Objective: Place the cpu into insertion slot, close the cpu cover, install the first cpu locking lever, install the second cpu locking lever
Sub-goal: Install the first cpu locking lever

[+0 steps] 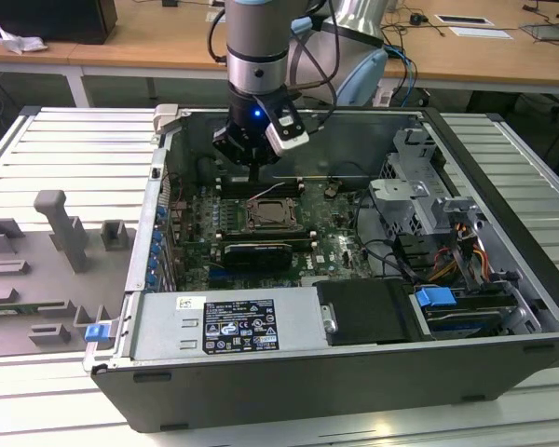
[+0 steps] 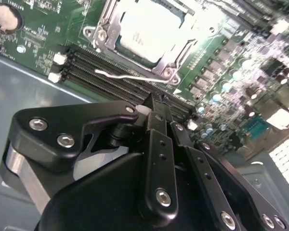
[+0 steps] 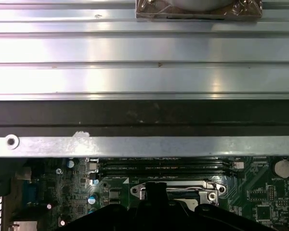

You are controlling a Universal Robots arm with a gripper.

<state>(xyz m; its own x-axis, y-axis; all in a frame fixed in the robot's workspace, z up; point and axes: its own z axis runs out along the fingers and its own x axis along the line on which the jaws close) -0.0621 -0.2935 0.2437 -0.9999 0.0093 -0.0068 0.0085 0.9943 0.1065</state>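
Wooden desks (image 1: pixel 168 37) run along the back of the room. In front of them a ribbed metal table (image 1: pixel 65 140) carries an open computer case (image 1: pixel 354 372), with grey holders (image 1: pixel 61 228) on the exterior view's left. The case lies on its side, so the arm can reach straight down to the board. The tool (image 1: pixel 254 169) hangs inside the case, just beyond the insertion slot (image 1: pixel 252 215) and over the memory slots.

In the second wrist view the cpu (image 2: pixel 151 31) sits flat in the slot, its pale top showing through the cut-out of the cpu cover (image 2: pixel 107 26). The cover looks folded down over it, which would keep the chip from shifting. A thin wire lever (image 2: pixel 125 75) lies along the socket's edge next to the memory slots (image 2: pixel 101 60). It looks loose to me rather than hooked. The tool's fingers are drawn narrow, tips together with nothing between them, and they sit close to that wire's end. Such a slim tip would suit pushing on something this thin.

In the first wrist view the socket shows just past the fingertips, with the case wall and table ribs beyond.
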